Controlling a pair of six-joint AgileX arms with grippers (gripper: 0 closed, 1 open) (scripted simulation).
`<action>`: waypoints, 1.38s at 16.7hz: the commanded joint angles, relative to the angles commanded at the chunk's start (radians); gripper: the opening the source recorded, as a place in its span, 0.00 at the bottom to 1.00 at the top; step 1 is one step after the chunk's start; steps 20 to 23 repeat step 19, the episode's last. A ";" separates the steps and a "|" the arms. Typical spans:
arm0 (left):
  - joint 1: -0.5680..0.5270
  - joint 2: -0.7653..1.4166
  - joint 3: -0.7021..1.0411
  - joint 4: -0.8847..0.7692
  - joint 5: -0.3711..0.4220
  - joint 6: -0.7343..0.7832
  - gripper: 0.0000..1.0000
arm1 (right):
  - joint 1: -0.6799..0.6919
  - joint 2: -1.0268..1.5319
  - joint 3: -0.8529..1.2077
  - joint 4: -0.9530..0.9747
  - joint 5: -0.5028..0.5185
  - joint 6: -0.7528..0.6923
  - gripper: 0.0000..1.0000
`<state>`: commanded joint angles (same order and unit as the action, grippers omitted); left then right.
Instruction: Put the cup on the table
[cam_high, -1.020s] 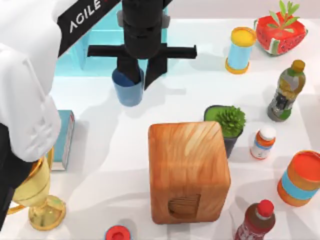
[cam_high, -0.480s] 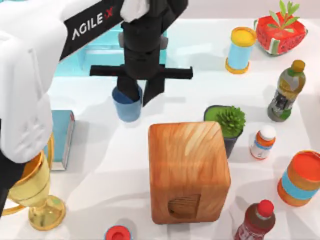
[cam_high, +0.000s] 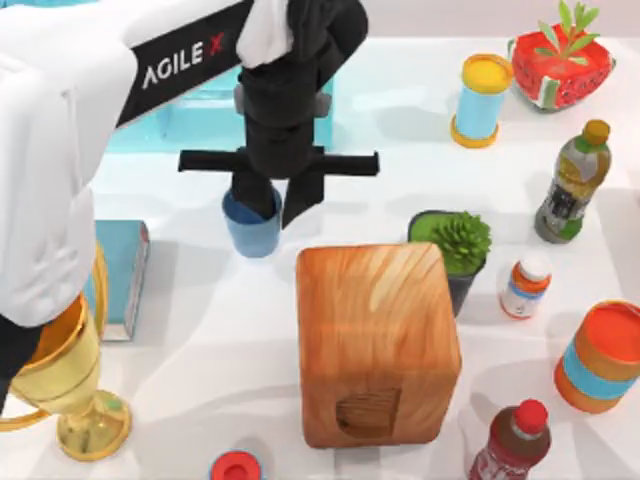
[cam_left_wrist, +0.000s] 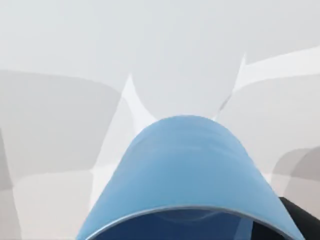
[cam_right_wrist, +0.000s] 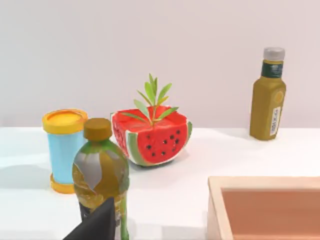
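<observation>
Left gripper is pinching the cup by its rim: one finger inside, the other outside. The cup stands upright on or just above the table, at 10 o'clock from the wooden block, apart from it. Left wrist view: cup wall over white tabletop. Right gripper: state cannot be told.

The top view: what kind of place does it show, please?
Probably a rendered test tabletop: a glossy white table crowded with unrelated props, like a gold trophy, a wooden block and a watermelon planter.
</observation>
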<state>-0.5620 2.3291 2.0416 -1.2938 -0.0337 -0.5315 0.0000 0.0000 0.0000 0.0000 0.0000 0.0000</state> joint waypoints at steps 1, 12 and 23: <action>0.000 0.000 0.000 0.000 0.000 0.000 0.08 | 0.000 0.000 0.000 0.000 0.000 0.000 1.00; 0.000 0.000 0.000 0.000 0.000 0.000 0.90 | 0.000 0.000 0.000 0.000 0.000 0.000 1.00; 0.000 0.000 0.000 0.000 0.000 0.000 1.00 | 0.000 0.000 0.000 0.000 0.000 0.000 1.00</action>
